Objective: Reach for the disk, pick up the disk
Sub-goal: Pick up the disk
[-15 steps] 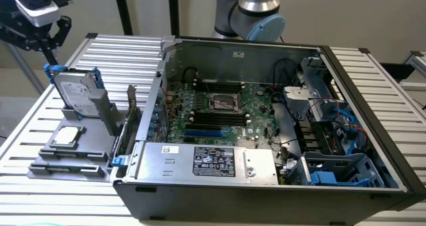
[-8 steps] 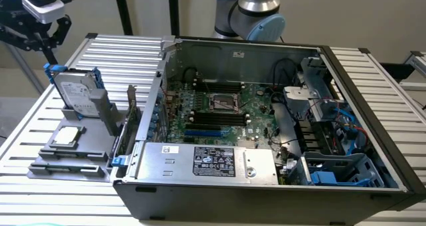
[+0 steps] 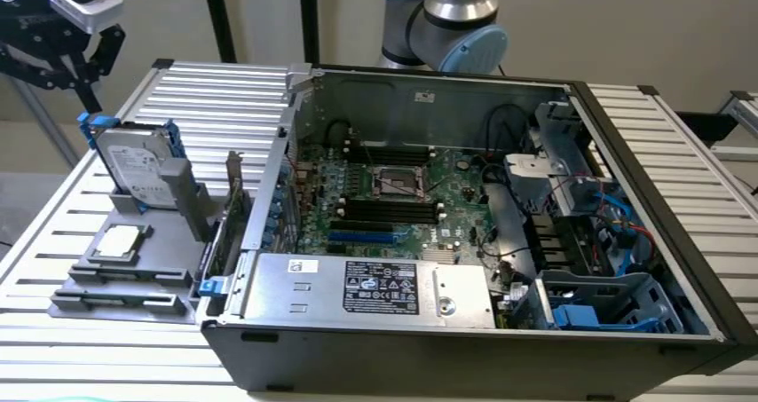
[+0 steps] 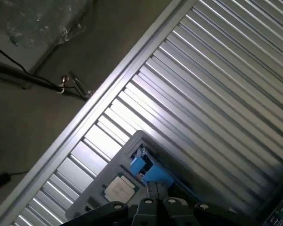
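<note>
Disk (image 3: 133, 164) stands upright in grey holder (image 3: 160, 273) on slatted table (image 3: 213, 91), at exterior view's left, beside open PC case (image 3: 474, 340). Gripper (image 3: 81, 81) hangs above it, not touching, fingers closed together. CPU chip (image 3: 119, 240) lies flat nearby.

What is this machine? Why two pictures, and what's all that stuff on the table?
It is a robot arm with a grabbing tool on its end. One picture comes from a camera off the arm; the other from a camera on the arm's wrist, looking down. On the slatted metal table sits an open computer case. Beside it, a grey holder keeps the disk standing upright, and a small square chip lies flat. The tool hangs above the disk, closed, holding nothing.
</note>
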Robot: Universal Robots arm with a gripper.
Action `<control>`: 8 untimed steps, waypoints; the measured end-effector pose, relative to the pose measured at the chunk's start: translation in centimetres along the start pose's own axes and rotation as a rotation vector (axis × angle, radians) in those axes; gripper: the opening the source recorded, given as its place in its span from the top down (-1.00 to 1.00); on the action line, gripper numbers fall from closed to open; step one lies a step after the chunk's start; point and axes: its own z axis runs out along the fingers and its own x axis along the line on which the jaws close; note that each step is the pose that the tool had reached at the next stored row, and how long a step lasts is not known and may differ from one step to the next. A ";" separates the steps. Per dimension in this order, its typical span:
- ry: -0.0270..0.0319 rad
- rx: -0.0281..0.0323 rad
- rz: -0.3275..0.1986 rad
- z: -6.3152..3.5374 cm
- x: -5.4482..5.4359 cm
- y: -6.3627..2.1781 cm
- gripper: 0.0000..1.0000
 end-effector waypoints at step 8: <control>0.0045 -0.0008 -0.141 -0.01 0.0 0.00 0.79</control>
